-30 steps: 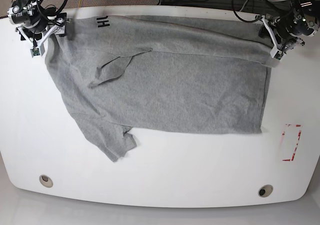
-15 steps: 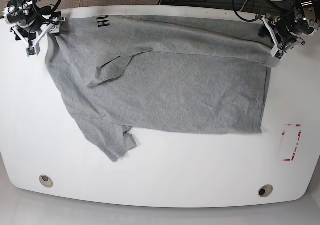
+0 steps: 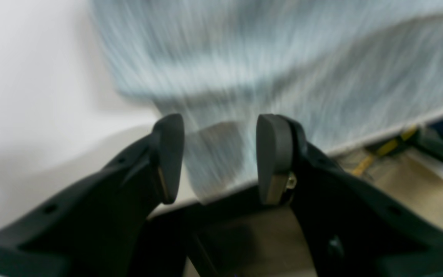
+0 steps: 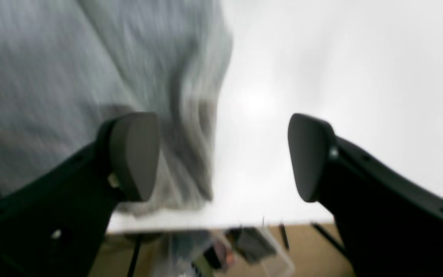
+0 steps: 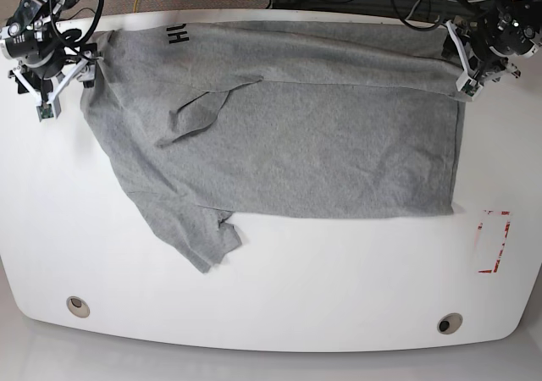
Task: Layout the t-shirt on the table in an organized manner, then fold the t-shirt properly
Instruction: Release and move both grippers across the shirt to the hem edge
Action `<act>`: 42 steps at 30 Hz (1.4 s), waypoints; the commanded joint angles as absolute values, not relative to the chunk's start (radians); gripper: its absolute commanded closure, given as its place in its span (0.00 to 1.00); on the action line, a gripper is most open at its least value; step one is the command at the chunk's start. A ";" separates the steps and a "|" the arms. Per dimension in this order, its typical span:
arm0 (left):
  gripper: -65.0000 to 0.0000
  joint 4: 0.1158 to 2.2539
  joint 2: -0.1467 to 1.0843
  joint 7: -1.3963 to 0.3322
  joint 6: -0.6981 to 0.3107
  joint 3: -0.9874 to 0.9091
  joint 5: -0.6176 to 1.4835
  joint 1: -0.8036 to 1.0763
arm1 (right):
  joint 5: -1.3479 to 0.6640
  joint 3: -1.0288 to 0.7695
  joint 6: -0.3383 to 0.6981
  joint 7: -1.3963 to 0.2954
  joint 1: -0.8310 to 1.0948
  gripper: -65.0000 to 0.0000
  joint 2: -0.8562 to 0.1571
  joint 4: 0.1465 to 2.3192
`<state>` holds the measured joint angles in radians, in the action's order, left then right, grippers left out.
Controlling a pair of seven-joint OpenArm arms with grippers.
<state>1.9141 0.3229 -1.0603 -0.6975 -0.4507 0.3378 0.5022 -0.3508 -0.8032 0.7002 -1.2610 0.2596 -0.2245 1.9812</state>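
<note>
The left tool (image 3: 217, 157) has its jaws apart with a moderate gap; blurred grey cloth of the t-shirt (image 5: 296, 135) lies beyond and between them, with no visible pinch. In the base view this tool (image 5: 468, 59) sits at the shirt's far right corner, at the back edge of the white surface (image 5: 339, 288). The right tool (image 4: 221, 154) is spread wider: one finger (image 4: 133, 154) lies over the cloth edge, the other over bare surface. In the base view it (image 5: 51, 80) hangs beside the shirt's far left corner. The shirt lies mostly flat across the back half, one sleeve folded onto the body. A red-outlined mark (image 5: 494, 241) lies to its right.
</note>
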 commanded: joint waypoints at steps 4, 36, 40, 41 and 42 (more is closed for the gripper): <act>0.58 1.954 0.335 -1.072 -0.698 -0.455 0.344 0.444 | -0.352 -0.803 0.698 -1.283 0.111 0.24 -0.243 1.989; 0.58 1.670 0.272 -1.135 -0.698 -0.455 0.137 -0.369 | -0.054 -0.588 0.698 -0.881 -0.588 0.24 -0.262 0.974; 0.58 1.612 0.275 -1.075 -0.698 -0.455 0.136 -0.397 | -0.028 -0.588 0.698 -0.773 -0.616 0.24 -0.278 0.805; 0.58 1.606 0.275 -1.067 -0.698 -0.455 0.136 -0.397 | -0.028 -0.588 0.698 -0.754 -0.619 0.24 -0.278 0.779; 0.58 1.595 0.275 -1.059 -0.698 -0.455 0.136 -0.398 | -0.027 -0.588 0.698 -0.731 -0.622 0.24 -0.280 0.742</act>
<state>1.5959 0.2600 -1.0851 -0.6975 -0.4553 0.1280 -0.3721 -0.0158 -0.5880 0.6933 -0.7742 -0.5861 -0.2581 0.7837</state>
